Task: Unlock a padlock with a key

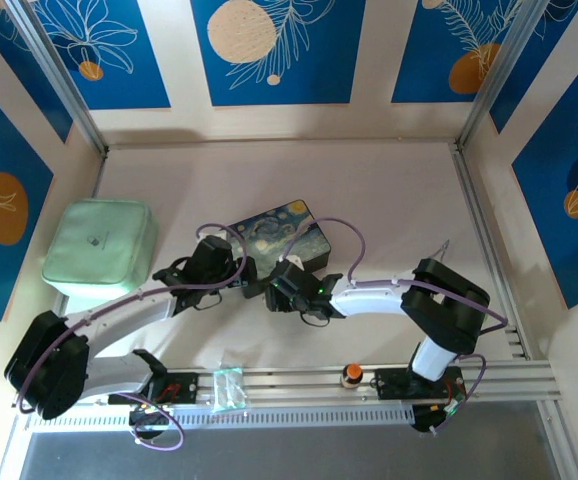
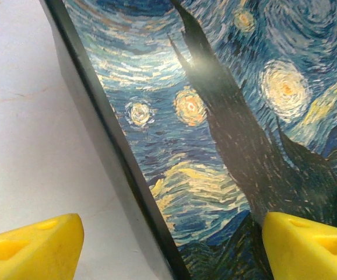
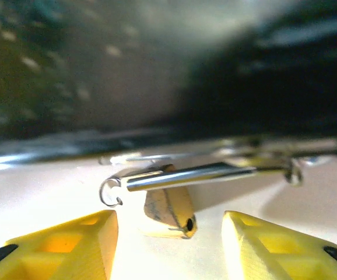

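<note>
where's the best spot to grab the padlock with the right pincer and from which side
Take the padlock by its brass body, across its left and right sides, coming in low along the table where the right pincer sits: the block stands between its open fingers. The thin silver shackle lying crosswise above would probably slip.

Bright, even light washed the surface (image 1: 389, 190) pale. Glare streaked the painted box (image 2: 215, 116); behind the padlock (image 3: 169, 211), everything was dark and blurred.
</note>
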